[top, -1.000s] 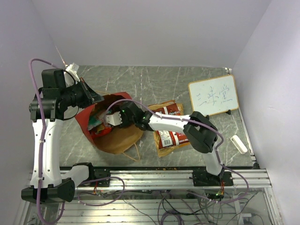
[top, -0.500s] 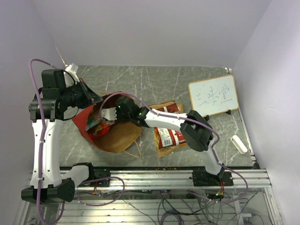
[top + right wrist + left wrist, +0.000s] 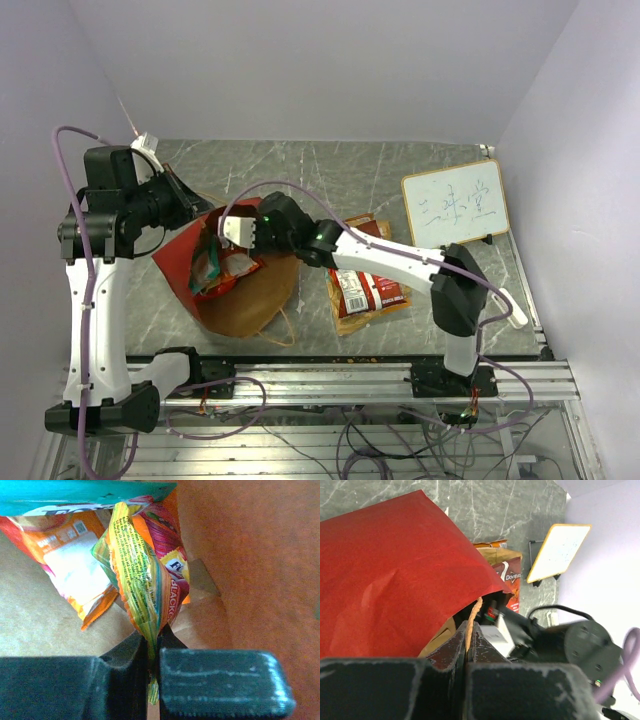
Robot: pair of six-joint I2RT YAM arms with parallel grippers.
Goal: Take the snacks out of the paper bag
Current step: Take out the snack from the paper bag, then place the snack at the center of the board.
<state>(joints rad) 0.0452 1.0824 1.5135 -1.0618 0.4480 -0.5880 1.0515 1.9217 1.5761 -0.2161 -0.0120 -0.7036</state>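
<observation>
The paper bag (image 3: pixel 176 258) lies on its side, red outside, its brown inside (image 3: pixel 250 555) showing. My left gripper (image 3: pixel 469 625) is shut on the bag's twine handle (image 3: pixel 474 611) and holds the mouth up at the upper left (image 3: pixel 185 200). My right gripper (image 3: pixel 152 640) is inside the bag, shut on the edge of a yellow, green and magenta snack packet (image 3: pixel 145 590). An orange packet (image 3: pixel 75 575) and a teal one (image 3: pixel 75 492) lie behind it. From above, the right gripper (image 3: pixel 218 245) sits at the bag's mouth over the packets (image 3: pixel 238 266).
Two red and brown snack packets (image 3: pixel 365 292) (image 3: pixel 365 232) lie on the table right of the bag. A yellow framed whiteboard (image 3: pixel 455 205) stands at the back right, and a small white object (image 3: pixel 510 308) lies near the right edge.
My right gripper went from open to shut on the yellow and magenta packet inside the bag and shifted up and left. My left gripper kept its hold on the handle.
</observation>
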